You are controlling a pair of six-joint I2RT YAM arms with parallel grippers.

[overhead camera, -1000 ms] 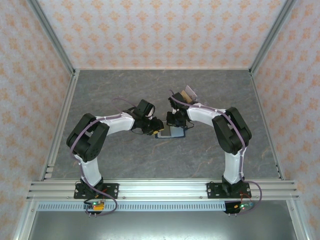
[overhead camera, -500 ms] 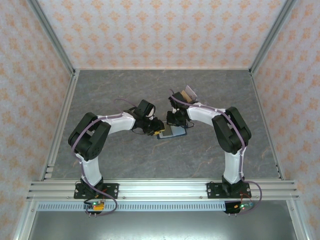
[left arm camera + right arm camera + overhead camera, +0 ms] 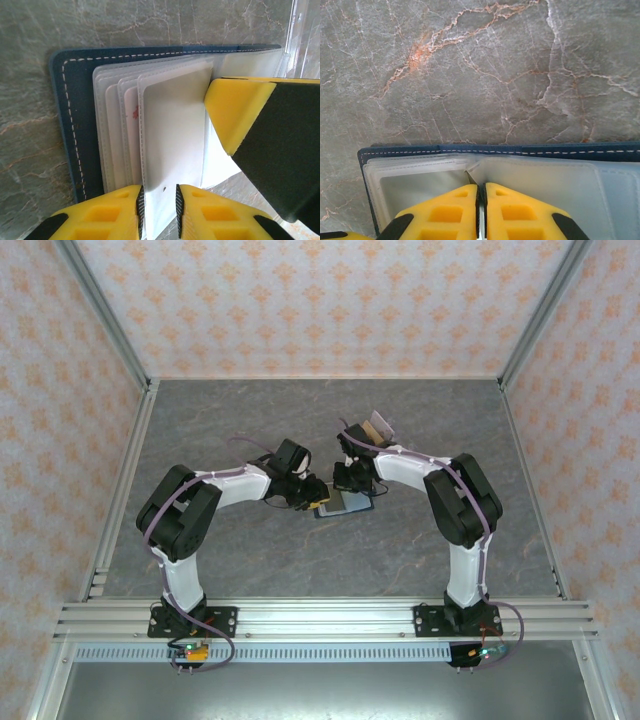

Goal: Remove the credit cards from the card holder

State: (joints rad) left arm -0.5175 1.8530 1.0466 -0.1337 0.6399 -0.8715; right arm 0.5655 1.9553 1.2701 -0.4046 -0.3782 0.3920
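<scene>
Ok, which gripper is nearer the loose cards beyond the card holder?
Right. The right gripper is on the card holder's far edge, toward the loose cards; the left gripper is at its left end, farther off.

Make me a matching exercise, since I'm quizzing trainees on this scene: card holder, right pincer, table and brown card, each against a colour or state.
Things:
1. card holder
2. right pincer
3. table
4. brown card

Colours and states:
a. grey, marbled
b. shut
c. navy with white stitching, lying open
d. lying loose, out of the holder

Pairs: 1-c, 2-b, 3-a, 4-d
</scene>
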